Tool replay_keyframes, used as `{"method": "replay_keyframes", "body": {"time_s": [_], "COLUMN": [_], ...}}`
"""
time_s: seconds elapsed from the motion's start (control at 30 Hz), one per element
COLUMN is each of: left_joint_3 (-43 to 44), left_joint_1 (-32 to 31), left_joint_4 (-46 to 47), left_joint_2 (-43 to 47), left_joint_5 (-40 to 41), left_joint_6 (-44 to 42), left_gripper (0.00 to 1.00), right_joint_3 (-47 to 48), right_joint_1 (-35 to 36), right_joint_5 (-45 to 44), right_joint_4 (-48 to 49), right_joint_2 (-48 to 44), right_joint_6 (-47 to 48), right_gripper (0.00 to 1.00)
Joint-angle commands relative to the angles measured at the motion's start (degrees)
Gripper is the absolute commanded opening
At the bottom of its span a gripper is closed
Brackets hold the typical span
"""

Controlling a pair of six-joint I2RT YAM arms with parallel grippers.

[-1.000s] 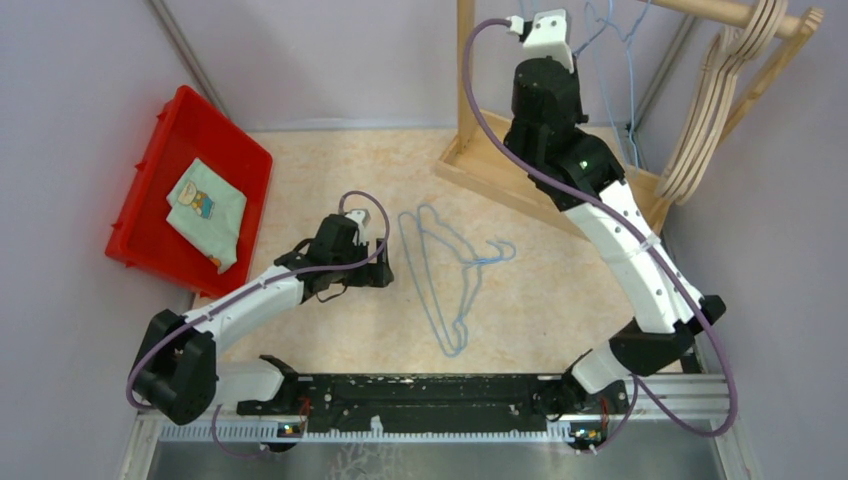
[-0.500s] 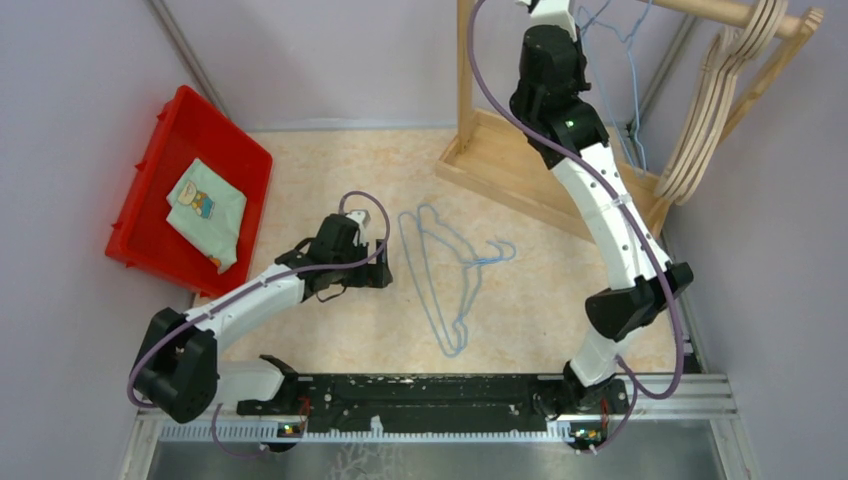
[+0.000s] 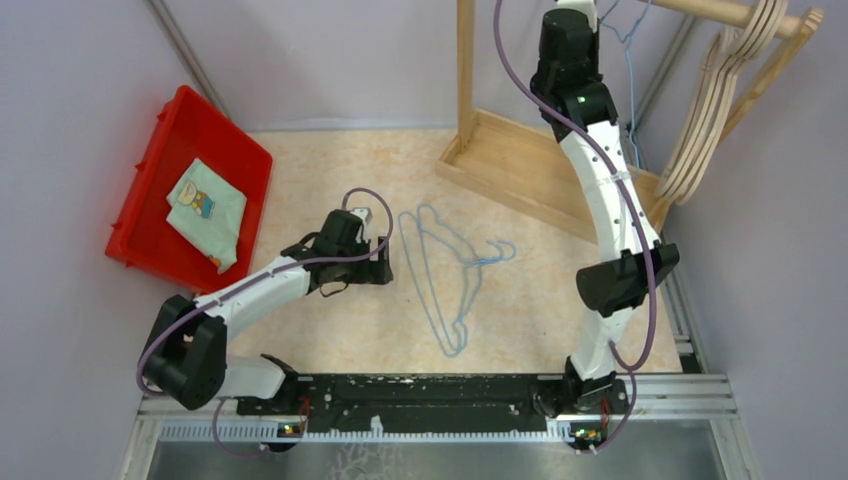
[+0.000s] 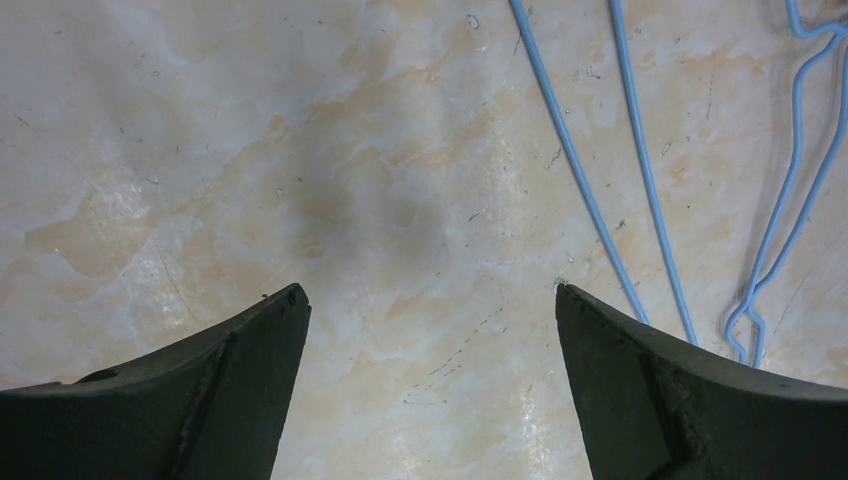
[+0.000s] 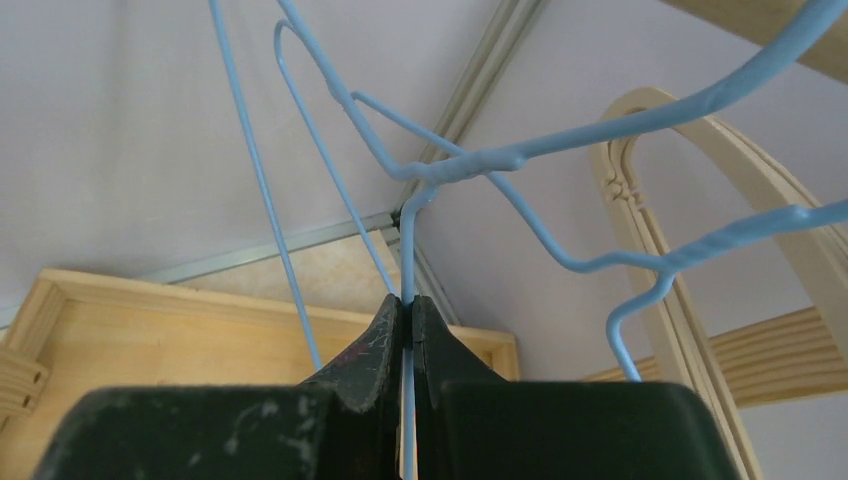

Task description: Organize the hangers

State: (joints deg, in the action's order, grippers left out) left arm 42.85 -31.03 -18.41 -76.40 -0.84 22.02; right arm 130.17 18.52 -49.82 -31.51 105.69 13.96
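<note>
Blue wire hanger point(image 5: 480, 162) | right gripper point(image 5: 408, 303) pinched tight on its wire, far right | seat hook squarely over rack rail point(image 3: 712, 10) before releasing | left gripper point(image 4: 430, 295) wide, empty

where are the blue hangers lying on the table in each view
top external: table hangers at mid-table
left wrist: upper right
right wrist: not in it; the blue wire there is the held hanger
shared landmark: marbled beige tabletop, only a sliver in right wrist
</note>
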Motion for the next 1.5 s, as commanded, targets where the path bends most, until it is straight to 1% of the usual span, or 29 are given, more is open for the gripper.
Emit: {"method": "replay_keyframes", "body": {"time_s": [0.0,0.1,0.2,0.23,0.3,0.4,0.5,0.57,0.63,0.7,0.77,0.83,0.9,0.97,1.07,1.17,1.27,1.3,1.4,1.47], "left_joint_3": [1.5,1.4,1.6,1.7,1.8,1.9,1.7,1.2,0.8,0.5,0.2,-0.1,-0.6,-1.3,-1.8,-2.0,-2.3,-2.4,-2.6,-2.7], "left_joint_1": [0.4,0.5,0.5,0.5,0.5,0.5,0.5,0.5,0.5,0.5,0.5,0.5,0.5,0.5,0.5,0.5,0.5,0.5,0.5,0.5], "left_joint_4": [0.6,1.2,1.6,1.6,1.8,2.2,2.5,2.7,3.1,3.3,3.5,3.6,3.8,4.0,3.9,3.6,3.4,3.3,3.1,3.0], "left_joint_2": [-0.6,-1.0,-1.4,-1.6,-1.8,-2.0,-2.4,-2.4,-2.5,-2.7,-2.9,-2.8,-2.6,-2.3,-2.1,-1.9,-1.7,-1.6,-1.4,-1.2], "left_joint_5": [0.2,0.0,-0.4,-0.5,-0.8,-1.0,-1.3,-1.5,-1.6,-1.8,-1.8,-1.9,-2.0,-2.1,-2.5,-2.5,-2.3,-2.3,-2.4,-2.6], "left_joint_6": [-0.4,-0.3,-0.2,-0.1,0.0,0.0,0.0,0.0,0.0,0.0,0.0,0.0,0.2,0.3,0.3,0.1,-0.3,-0.3,-0.1,0.2], "left_gripper": [0.98,0.98,0.98,0.98,0.98,0.98,0.98,0.98,0.98,0.98,0.98,0.98,0.98,0.98,0.98,0.98,0.98,0.98,0.98,0.98], "right_joint_3": [-0.6,-4.4,-7.0,-6.9,-6.6,-8.4,-15.3,-20.3,-22.9,-23.7,-24.0,-26.0,-31.1,-37.6,-46.3,-52.4,-58.7,-61.1,-67.9,-70.5], "right_joint_1": [-0.4,-0.4,-0.3,-0.3,1.1,6.5,13.9,19.1,24.8,28.9,31.7,32.5,32.6,32.5,32.6,32.6,32.6,32.5,32.5,32.5], "right_joint_5": [3.4,4.9,7.2,8.0,7.3,0.8,-4.9,-7.7,-9.1,-8.7,-7.0,-2.1,3.4,8.7,12.7,15.3,20.0,21.7,24.9,26.5], "right_joint_4": [-2.2,-1.9,-1.7,-2.4,-3.6,-1.7,5.2,10.6,11.9,8.3,1.0,-8.5,-12.3,-12.4,-10.8,-10.1,-8.3,-7.4,-2.6,-0.1], "right_joint_2": [-1.5,-4.6,-8.1,-9.0,-10.3,-13.2,-17.9,-20.6,-21.9,-21.8,-20.7,-19.8,-19.6,-20.5,-21.5,-21.5,-21.3,-21.2,-20.5,-18.9], "right_joint_6": [-6.0,-8.7,-10.5,-10.8,-8.9,-2.3,4.7,8.6,9.7,6.9,-0.6,-10.9,-19.8,-27.3,-32.5,-35.1,-37.7,-39.1,-42.4,-43.6], "right_gripper": [0.0,0.2,0.45,0.52,0.6,0.74,0.85,0.9,0.91,0.91,0.9,0.89,0.85,0.83,0.8,0.79,0.74,0.73,0.72,0.71]}}
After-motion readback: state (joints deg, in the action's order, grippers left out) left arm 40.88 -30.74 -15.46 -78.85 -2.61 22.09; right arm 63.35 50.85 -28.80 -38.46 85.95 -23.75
